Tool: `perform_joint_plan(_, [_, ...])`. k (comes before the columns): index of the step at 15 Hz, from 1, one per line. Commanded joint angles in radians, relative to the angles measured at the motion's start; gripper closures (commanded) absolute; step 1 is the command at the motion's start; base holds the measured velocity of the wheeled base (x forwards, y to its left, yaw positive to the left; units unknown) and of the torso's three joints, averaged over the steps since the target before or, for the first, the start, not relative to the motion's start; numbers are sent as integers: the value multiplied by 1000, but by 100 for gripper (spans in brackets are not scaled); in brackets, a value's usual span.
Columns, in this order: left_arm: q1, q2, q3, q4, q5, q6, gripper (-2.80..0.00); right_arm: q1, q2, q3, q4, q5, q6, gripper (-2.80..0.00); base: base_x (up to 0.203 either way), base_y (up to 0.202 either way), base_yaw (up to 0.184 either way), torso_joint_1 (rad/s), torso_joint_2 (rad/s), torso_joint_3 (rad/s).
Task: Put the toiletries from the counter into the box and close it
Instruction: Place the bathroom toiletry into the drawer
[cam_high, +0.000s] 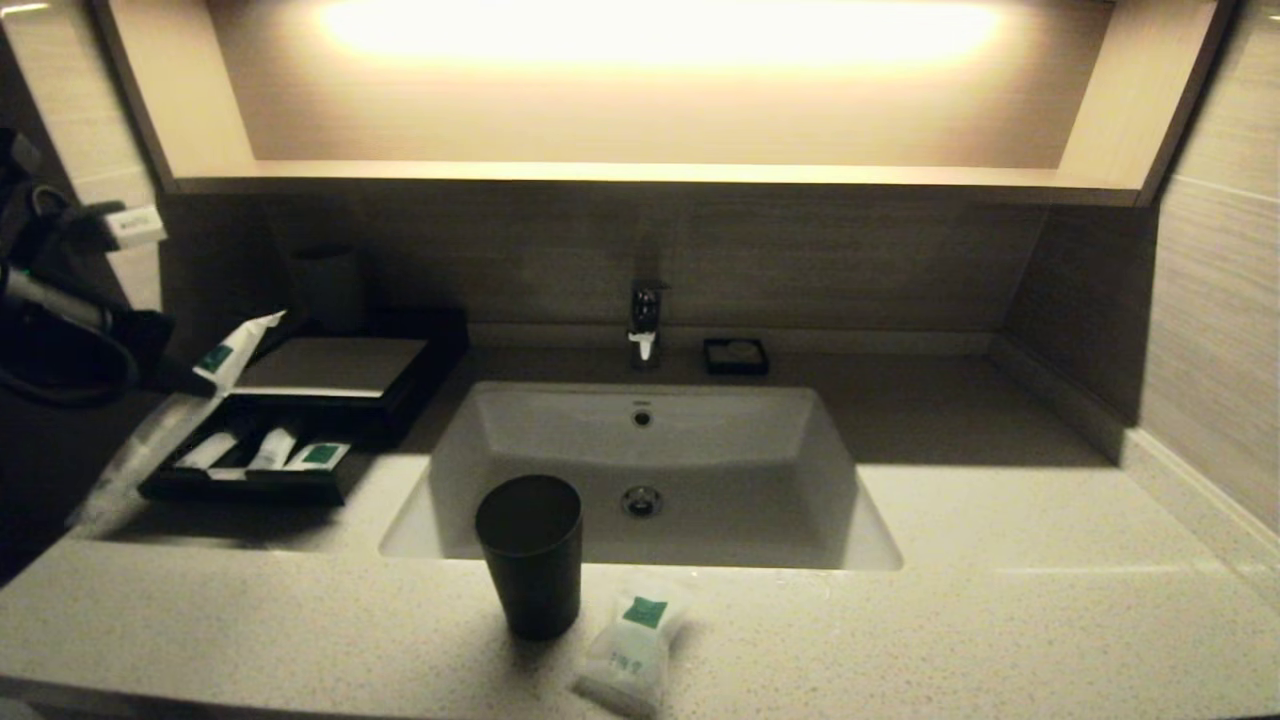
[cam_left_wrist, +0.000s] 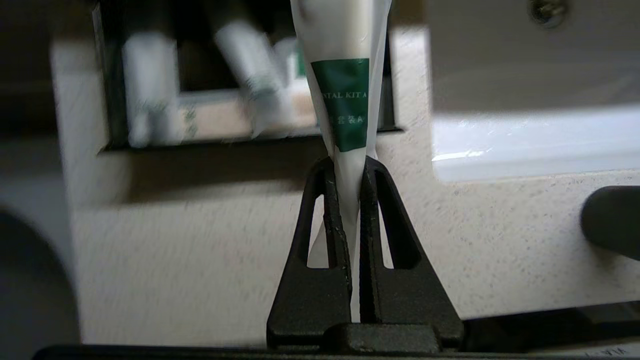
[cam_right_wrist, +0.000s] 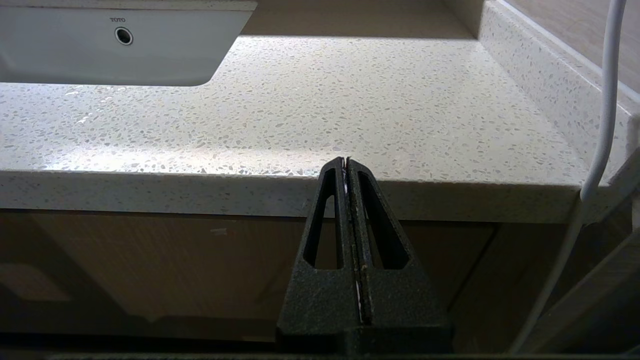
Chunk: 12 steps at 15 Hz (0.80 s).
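My left gripper (cam_high: 192, 380) (cam_left_wrist: 350, 162) is shut on the long stick-shaped packet (cam_high: 228, 350) (cam_left_wrist: 345, 100), just below its green label. It holds the packet tilted in the air above the black box's open drawer. The box's front drawer (cam_high: 240, 487) (cam_left_wrist: 250, 141) is pulled out and holds several small white items. The small white pouch (cam_high: 632, 645) with a green label lies on the counter (cam_high: 1000, 620) at the front, right of the tumbler. My right gripper (cam_right_wrist: 346, 161) is shut and empty, in front of the counter's front edge on the right, out of the head view.
A dark tumbler cup (cam_high: 530, 555) stands at the front rim of the sunken white basin (cam_high: 640, 440). A faucet (cam_high: 645, 320) and a tiny black square dish (cam_high: 735, 355) sit behind the basin. A wall runs along the right side.
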Motion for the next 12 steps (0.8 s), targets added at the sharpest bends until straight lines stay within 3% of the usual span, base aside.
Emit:
perform_joint_plan(1, [4, 70, -115, 100, 51, -3, 0, 0, 1, 2, 0, 1, 0, 0, 0, 0, 0, 0, 0, 0])
perform_joint_plan(3, [4, 138, -204, 168, 94, -6, 0, 0, 0, 2, 0, 1, 0, 0, 0, 0, 0, 0, 0, 0])
perform_joint_plan(5, [4, 171, -213, 188, 168, -5, 0, 0, 1, 2, 0, 1, 0, 0, 0, 0, 0, 0, 0, 0])
perform_joint_plan(12, [4, 263, -213, 174, 177, -2, 0, 0, 0, 2, 0, 1, 0, 0, 0, 0, 0, 0, 0, 0])
